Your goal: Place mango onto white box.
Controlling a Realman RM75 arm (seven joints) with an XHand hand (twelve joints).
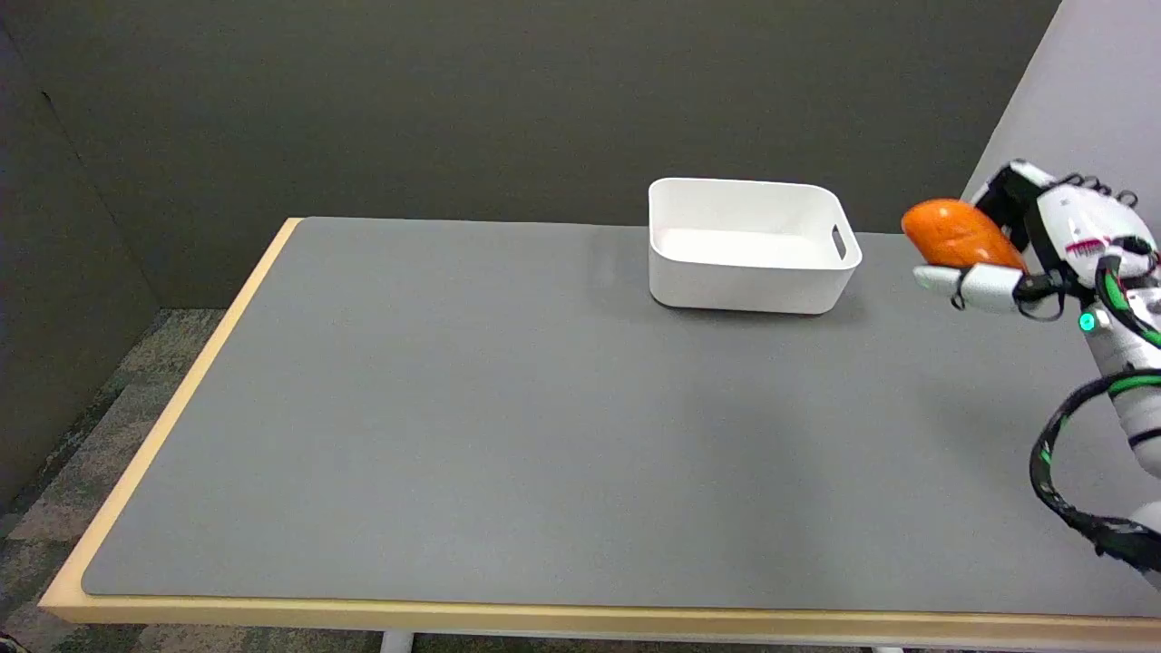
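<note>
1. Nearest you, the worktop shows its pale wooden edge along the front and left, with a grey mat covering almost all of its surface.
2. Your right arm comes in from the lower right, its black cable with green bands looping beside the white forearm, well to the right of the white box.
3. Your right hand is raised above the worktop, to the right of the white box and apart from it.
4. Its fingers are wrapped on the mango: one white finger lies under the fruit and the rest close over it from behind, so you are gripping it.
5. The mango is orange and lies roughly level, its rounded tip pointing left toward the white box, clear of the box and in the air.
6. The white box stands near the worktop's far edge, open at the top, with a handle slot in its right wall.
</note>
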